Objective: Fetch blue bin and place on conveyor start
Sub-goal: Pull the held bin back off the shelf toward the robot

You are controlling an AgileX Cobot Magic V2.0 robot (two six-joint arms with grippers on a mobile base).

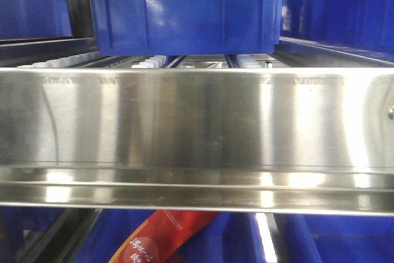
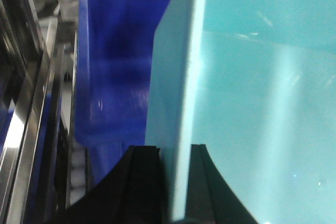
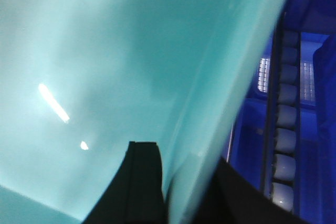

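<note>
The blue bin [image 2: 262, 103] is pale turquoise plastic, smooth and glossy, with plain walls. In the front view only one rounded corner of it shows, at 12 to 1 o'clock along the top edge, overlapping a dark blue bin [image 1: 184, 16] that stands on the shelf behind a brushed steel rail [image 1: 197, 127]. The left gripper [image 2: 176, 187] is clenched on one thin wall, with a black finger on each face. The right gripper [image 3: 181, 192] grasps another wall the same way. A column of white rollers [image 3: 286, 140] runs at 3 to 4 o'clock in the right wrist view. A red packet [image 1: 163, 238] shows at 6 o'clock, below the rail.
</note>
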